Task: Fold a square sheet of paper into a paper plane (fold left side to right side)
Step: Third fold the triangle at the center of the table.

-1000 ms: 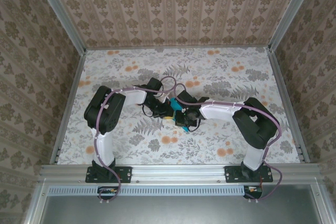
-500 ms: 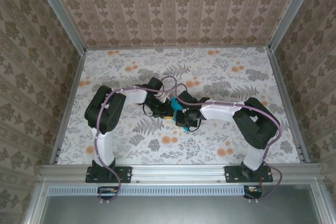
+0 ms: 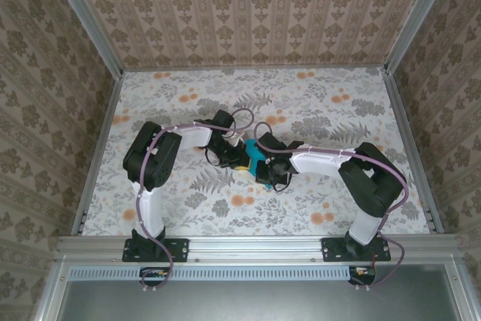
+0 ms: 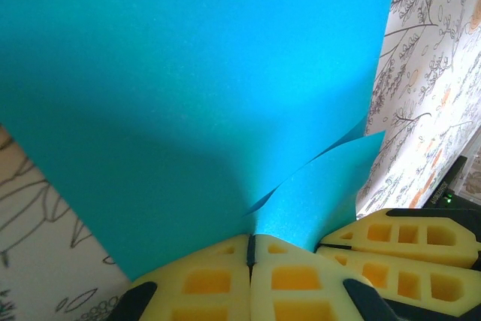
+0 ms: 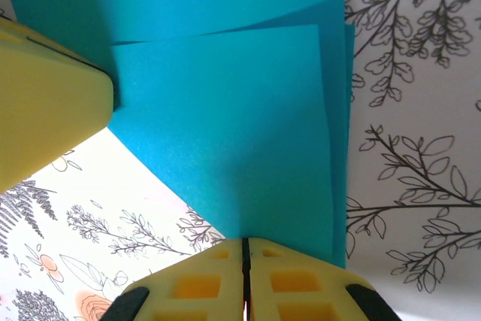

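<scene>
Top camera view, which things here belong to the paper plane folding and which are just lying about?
Part of the job:
- blue sheet of paper, doubled over in layers
- left fingers, pinched shut on its edge
- right fingers, pinched shut on it too

Just surroundings:
- floral table cover
- patterned walls
- metal frame rail

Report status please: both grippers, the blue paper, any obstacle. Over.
Left gripper jaws shut on blue paper. Right gripper jaws shut on same paper. Paper in overlapping layers. Grippers very close together; no other obstacle seen.
</scene>
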